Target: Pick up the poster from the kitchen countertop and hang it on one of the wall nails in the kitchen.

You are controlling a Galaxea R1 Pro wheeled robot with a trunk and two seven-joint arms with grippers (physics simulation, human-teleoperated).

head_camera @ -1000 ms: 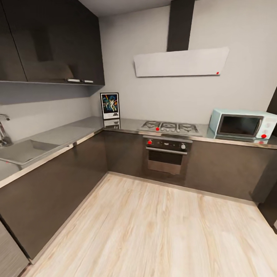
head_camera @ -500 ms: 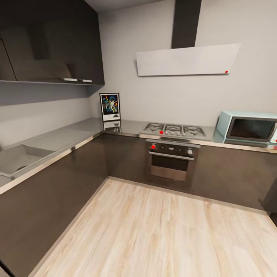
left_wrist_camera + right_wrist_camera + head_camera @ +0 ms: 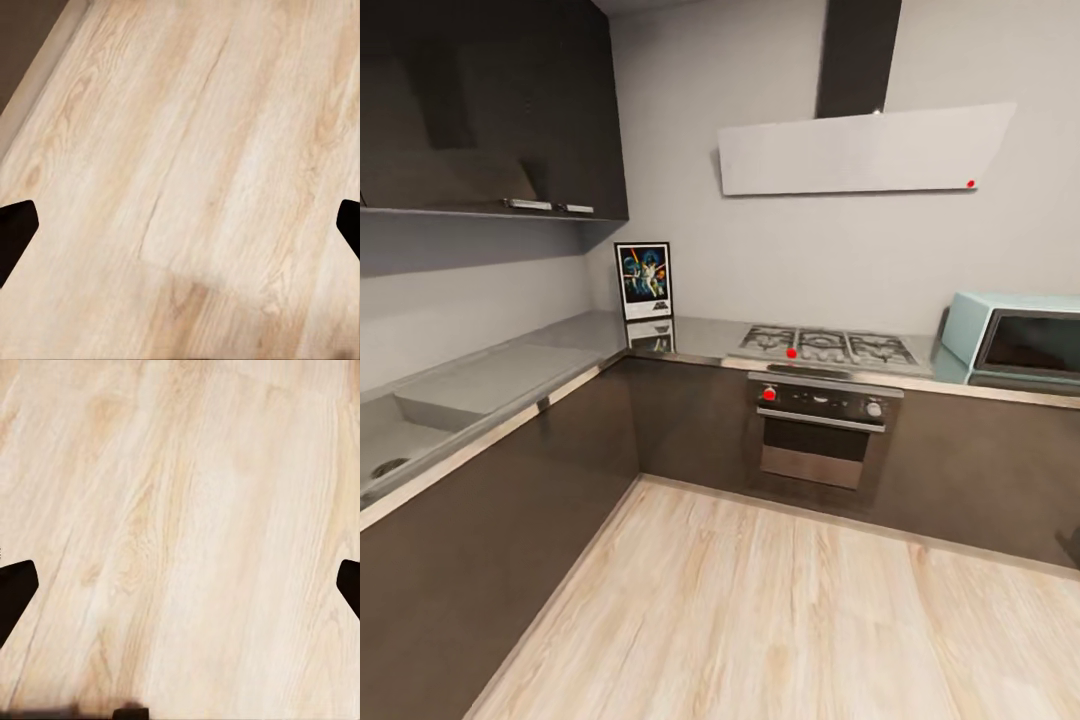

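I am looking for the poster, and nothing is picked up yet.

The poster (image 3: 645, 281) is standing at 11 o'clock on the surface (image 3: 690, 338), leaning on the wall. My left tool (image 3: 180, 225) and right tool (image 3: 180, 585) are spread wide over the wood floor (image 3: 760, 610), holding nothing. Grabbing and hanging are left. The floor ahead gives me room, with cabinet edges at 9 and 12 o'clock.

The left gripper (image 3: 180, 225) and right gripper (image 3: 180, 585) both point downward, fingers (image 3: 16, 229) spread wide apart, holding nothing.
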